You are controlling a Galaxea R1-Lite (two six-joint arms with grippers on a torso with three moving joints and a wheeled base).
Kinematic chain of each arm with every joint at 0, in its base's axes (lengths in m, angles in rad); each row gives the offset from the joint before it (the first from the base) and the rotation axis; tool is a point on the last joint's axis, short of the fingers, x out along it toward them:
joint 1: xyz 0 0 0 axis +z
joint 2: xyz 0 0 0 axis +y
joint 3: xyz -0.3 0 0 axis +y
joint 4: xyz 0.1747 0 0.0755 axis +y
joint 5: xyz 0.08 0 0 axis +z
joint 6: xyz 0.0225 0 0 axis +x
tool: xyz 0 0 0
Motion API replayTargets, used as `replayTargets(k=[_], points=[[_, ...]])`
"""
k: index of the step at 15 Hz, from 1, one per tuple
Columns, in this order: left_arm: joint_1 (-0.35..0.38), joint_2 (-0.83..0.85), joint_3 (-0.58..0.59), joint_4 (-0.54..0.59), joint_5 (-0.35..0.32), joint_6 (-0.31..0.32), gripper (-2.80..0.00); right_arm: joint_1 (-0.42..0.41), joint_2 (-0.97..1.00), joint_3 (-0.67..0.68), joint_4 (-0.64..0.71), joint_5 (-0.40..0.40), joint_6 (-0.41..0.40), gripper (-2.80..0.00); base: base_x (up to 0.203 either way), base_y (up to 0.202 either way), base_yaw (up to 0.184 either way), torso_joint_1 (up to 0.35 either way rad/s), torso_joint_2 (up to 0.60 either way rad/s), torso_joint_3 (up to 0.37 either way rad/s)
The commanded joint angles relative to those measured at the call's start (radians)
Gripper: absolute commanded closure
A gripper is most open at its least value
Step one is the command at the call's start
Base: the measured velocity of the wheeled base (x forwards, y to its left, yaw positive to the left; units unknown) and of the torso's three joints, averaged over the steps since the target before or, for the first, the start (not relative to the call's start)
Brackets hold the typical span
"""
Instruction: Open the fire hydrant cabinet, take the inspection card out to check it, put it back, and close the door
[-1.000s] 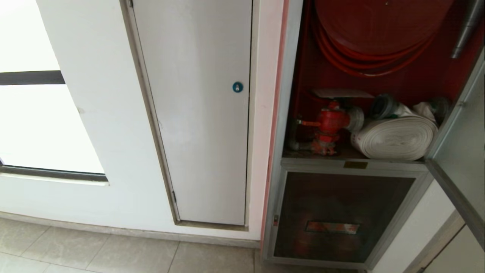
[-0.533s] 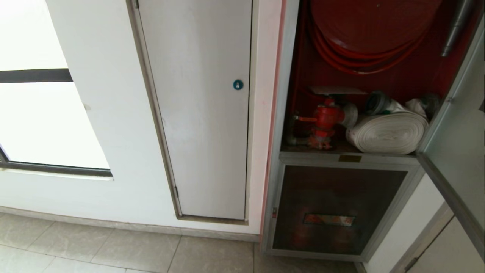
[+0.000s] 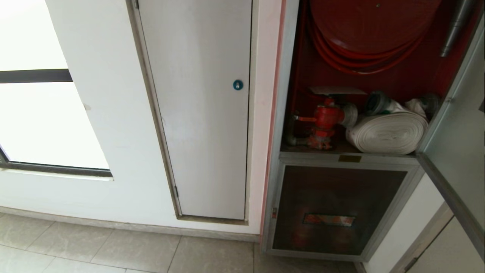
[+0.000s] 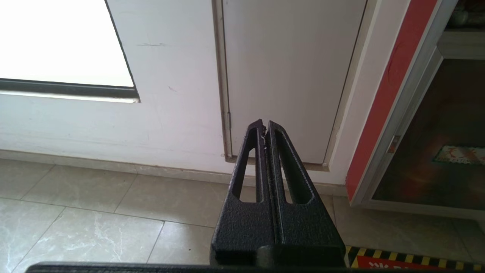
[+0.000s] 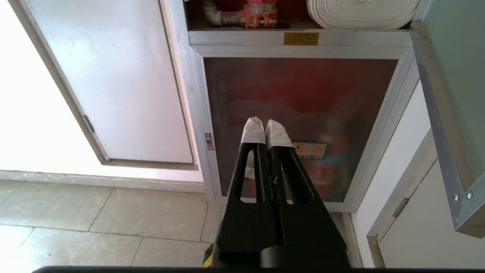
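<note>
The fire hydrant cabinet (image 3: 282, 94) stands open, showing its red inside with the red hose reel (image 3: 375, 22), red valve (image 3: 327, 117) and white rolled hose (image 3: 390, 132). A pale flat sheet, the inspection card (image 3: 337, 90), lies on top of the valve. The door (image 3: 454, 144) is swung out at the right. Neither gripper shows in the head view. My left gripper (image 4: 264, 127) is shut and empty, low over the floor and facing the white wall. Shut and empty too, my right gripper (image 5: 264, 125), with white-wrapped fingertips (image 5: 253, 131), points at the lower glass panel (image 5: 295, 94).
A white panel door with a round blue lock (image 3: 237, 85) is left of the cabinet, and a bright window (image 3: 38, 113) lies further left. The open door's lower corner (image 5: 464, 212) juts out at the right. Yellow-black hazard tape (image 4: 409, 258) marks the tiled floor.
In the head picture the cabinet shifted slightly up and left and the window slightly right a second ago, a move of the camera. It has held still since. Nothing in the cabinet has moved.
</note>
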Motion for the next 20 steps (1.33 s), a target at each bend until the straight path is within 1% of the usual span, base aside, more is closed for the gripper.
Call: replayTargets(k=[1,20], points=[[0.000,0.001,0.006,0.000,0.000,-0.001,0.00,0.000,0.000,0.000,0.000,0.000,0.000,0.00,0.000,0.000,0.000,0.000,0.00,0.000],[0.000,0.001,0.006,0.000,0.000,-0.001,0.00,0.000,0.006,0.000,-0.005,0.000,-0.010,0.00,0.000,0.000,0.000,0.000,0.00,0.000]])
